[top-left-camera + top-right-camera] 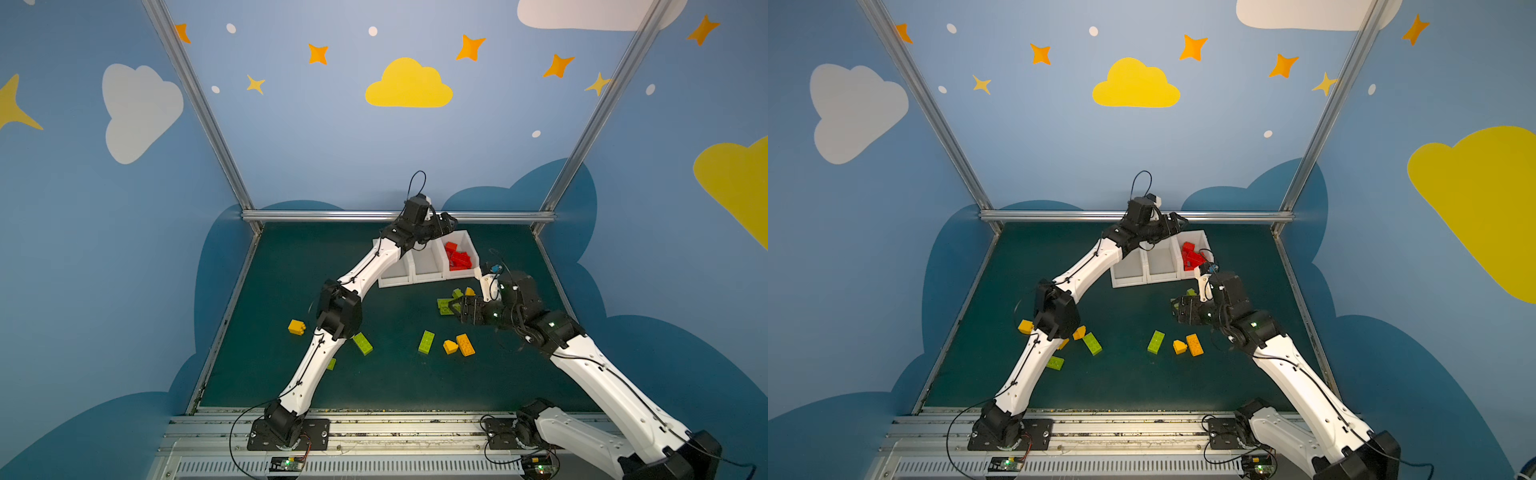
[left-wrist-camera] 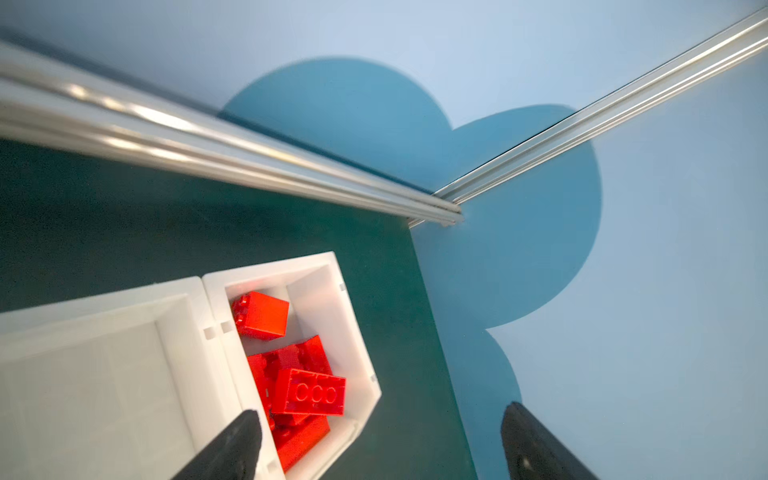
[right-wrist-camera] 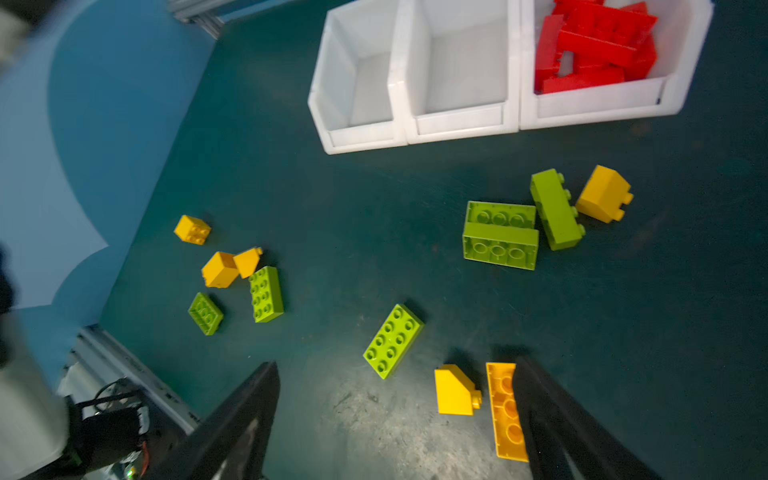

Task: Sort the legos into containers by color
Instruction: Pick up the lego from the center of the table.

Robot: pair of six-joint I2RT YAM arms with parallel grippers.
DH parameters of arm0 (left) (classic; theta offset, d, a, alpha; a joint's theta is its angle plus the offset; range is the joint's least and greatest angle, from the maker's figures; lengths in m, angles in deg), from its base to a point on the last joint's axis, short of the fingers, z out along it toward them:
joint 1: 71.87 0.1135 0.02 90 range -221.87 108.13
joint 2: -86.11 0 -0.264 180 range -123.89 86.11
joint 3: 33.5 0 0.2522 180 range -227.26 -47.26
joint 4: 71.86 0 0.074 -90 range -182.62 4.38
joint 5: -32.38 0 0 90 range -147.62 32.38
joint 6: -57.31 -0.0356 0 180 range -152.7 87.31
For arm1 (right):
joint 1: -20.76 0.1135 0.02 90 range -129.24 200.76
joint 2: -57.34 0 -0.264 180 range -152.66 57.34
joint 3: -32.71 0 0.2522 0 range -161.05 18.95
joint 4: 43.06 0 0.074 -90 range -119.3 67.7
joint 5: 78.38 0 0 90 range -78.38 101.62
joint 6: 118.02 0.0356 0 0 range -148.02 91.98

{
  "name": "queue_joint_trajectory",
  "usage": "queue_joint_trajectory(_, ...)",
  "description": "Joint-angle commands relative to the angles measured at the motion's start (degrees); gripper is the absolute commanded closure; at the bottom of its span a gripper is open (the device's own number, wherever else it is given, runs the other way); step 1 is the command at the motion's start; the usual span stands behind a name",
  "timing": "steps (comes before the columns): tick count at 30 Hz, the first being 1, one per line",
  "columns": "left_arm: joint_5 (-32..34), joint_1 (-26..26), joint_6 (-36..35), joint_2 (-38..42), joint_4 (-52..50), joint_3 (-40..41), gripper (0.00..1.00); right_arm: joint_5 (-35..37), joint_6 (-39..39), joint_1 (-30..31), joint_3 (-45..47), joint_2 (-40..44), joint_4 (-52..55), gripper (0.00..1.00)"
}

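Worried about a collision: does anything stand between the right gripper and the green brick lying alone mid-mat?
Nothing visible does. The right gripper hangs open above the mat; the green brick lies flat, with the nearest yellow brick apart from it.

3 bins (image 1: pixel 395 283) side by side at the far end of the surface (image 1: pixel 395 386), w/ a brick pile (image 1: pixel 457 258) in the rightmost. Nearer: a loose clump (image 1: pixel 446 305) just in front of that bin, a trio (image 1: pixel 450 347) mid-surface, and a few more bricks (image 1: pixel 296 327) over on the left.
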Motion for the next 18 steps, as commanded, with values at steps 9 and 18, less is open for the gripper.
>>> queue_joint_trajectory(9,12.7,0.3,-5.3,31.1,-6.1,34.8,0.11,12.3,-0.6,0.3,-0.7,-9.8,2.4,0.14)
queue_joint_trajectory(18,21.3,0.4,-3.8,57.1,-3.2,70.8,0.11,11.8,-0.9,1.0,-4.7,-25.7,-1.0,0.14)
